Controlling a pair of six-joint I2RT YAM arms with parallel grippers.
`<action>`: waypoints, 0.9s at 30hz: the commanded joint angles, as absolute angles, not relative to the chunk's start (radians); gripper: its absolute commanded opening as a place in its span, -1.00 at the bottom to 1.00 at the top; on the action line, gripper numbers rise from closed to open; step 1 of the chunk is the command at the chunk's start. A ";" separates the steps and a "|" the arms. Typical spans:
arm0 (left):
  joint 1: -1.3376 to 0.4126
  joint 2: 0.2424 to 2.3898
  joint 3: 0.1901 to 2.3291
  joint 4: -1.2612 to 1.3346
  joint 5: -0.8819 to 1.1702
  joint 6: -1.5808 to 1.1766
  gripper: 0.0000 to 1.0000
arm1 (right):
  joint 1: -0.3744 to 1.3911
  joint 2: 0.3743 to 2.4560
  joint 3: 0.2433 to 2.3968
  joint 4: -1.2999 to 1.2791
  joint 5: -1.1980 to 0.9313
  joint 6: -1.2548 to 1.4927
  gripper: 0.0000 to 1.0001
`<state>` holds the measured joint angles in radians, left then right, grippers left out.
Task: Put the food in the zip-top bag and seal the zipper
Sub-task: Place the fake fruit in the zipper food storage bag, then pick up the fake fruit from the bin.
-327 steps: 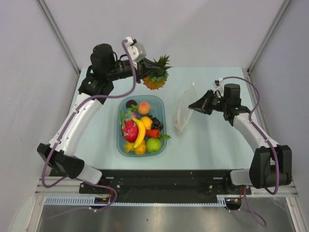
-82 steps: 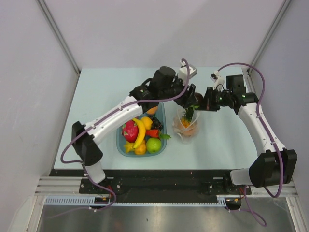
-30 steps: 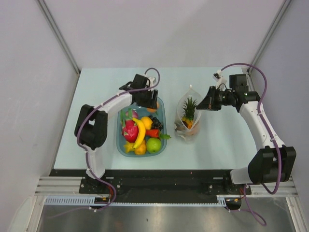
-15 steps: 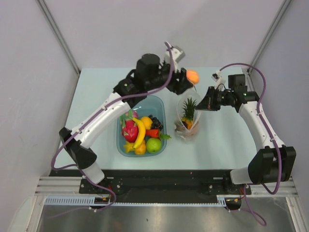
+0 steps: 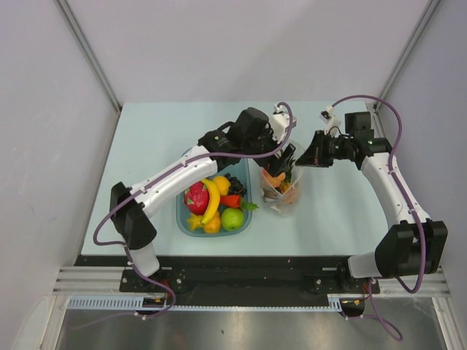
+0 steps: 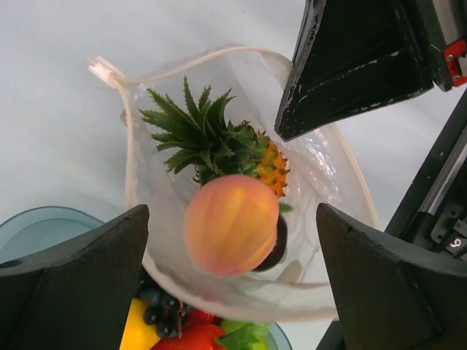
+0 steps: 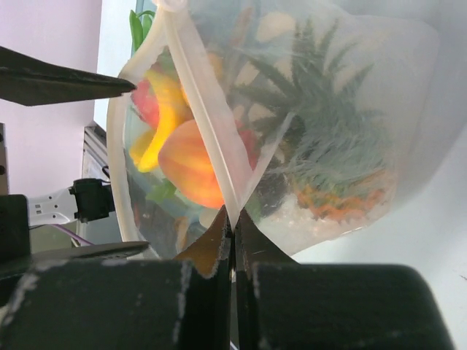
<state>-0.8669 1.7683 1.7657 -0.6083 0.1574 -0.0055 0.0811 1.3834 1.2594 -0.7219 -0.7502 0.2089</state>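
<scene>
**Top view.** Desk (image 5: 146, 146), pale. Blue tray (image 5: 180, 211) of toy fruit. Zip-top bag (image 5: 286, 195) stands open at the tray's 3 o'clock. Left hand (image 5: 286, 155) hangs over the bag mouth. Right hand (image 5: 302, 158) is at the bag's 1 o'clock edge.

**Left wrist view.** Fingers are spread wide. A peach (image 6: 232, 224), slightly blurred, sits between them over the mouth and touches neither. A pineapple (image 6: 219, 142) lies inside, crown toward 10 o'clock.

**Right wrist view.** Fingers are pressed together, pinching the bag rim beside the zipper strip (image 7: 197, 109), which is unsealed.

**Risks, as judged.**
- The peach may glance off the crown or rim and land outside.
- The left fingers, on leaving, may snag the floppy rim and tear it from the pinch.
- That one pinch seems to keep the bag upright, so a slip would likely spill it.
</scene>
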 commanded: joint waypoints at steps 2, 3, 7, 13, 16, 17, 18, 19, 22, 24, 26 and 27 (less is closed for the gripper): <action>-0.780 1.606 1.726 -0.568 0.214 0.011 0.99 | 0.078 1.364 1.298 -0.706 -0.762 0.202 -1.00; -0.728 1.588 1.704 -0.569 0.244 0.017 0.99 | 0.078 1.365 1.299 -0.706 -0.764 0.202 -1.00; -0.595 1.397 1.402 -0.551 0.572 0.289 0.99 | 0.078 1.365 1.307 -0.709 -0.764 0.195 -1.00; -0.551 1.253 1.082 -0.618 0.705 0.814 0.95 | 0.084 1.382 1.307 -0.701 -0.770 0.199 -1.00; -0.571 1.284 1.036 -0.595 0.693 0.879 0.88 | 0.089 1.388 1.312 -0.703 -0.769 0.199 -1.00; -0.586 1.322 1.032 -0.594 0.692 0.894 0.85 | 0.090 1.387 1.313 -0.703 -0.767 0.198 -1.00; -0.597 1.341 1.029 -0.586 0.677 0.902 0.78 | 0.092 1.388 1.313 -0.704 -0.765 0.196 -1.00; -0.606 1.353 1.022 -0.554 0.669 0.903 0.76 | 0.095 1.387 1.315 -0.706 -0.764 0.198 -1.00; -0.646 1.393 0.980 -0.470 0.626 0.893 0.72 | 0.097 1.382 1.312 -0.706 -0.756 0.201 -1.00; -0.673 1.411 0.962 -0.399 0.592 0.900 0.69 | 0.097 1.379 1.312 -0.707 -0.752 0.204 -1.00; -0.695 1.428 0.953 -0.388 0.574 0.923 0.57 | 0.098 1.376 1.312 -0.706 -0.747 0.201 -1.00; -0.696 1.428 0.954 -0.390 0.568 0.931 0.51 | 0.098 1.373 1.312 -0.706 -0.746 0.202 -1.00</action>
